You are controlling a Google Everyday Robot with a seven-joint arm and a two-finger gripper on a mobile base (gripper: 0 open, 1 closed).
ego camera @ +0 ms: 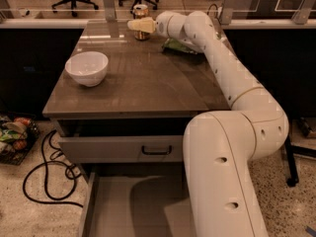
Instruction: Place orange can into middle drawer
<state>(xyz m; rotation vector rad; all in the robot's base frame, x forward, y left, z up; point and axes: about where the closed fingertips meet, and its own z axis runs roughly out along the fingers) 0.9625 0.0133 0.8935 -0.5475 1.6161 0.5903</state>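
The orange can [141, 10] stands upright at the far edge of the table [143, 83], its silver top showing. My gripper [135, 24] is stretched out to it from the right and crosses in front of the can's body, hiding its middle. The can stands on the table. The middle drawer [123, 206] is pulled out at the bottom of the view, its light-grey floor bare where my arm does not hide it. The upper drawer [118, 149] with the black handle sits just above it, slightly out.
A white bowl [87, 67] sits on the table's left side. A green packet [178, 46] lies at the far right behind my arm. Black cables [44, 181] and a basket of items [12, 137] lie on the floor at left. Office chairs stand behind the table.
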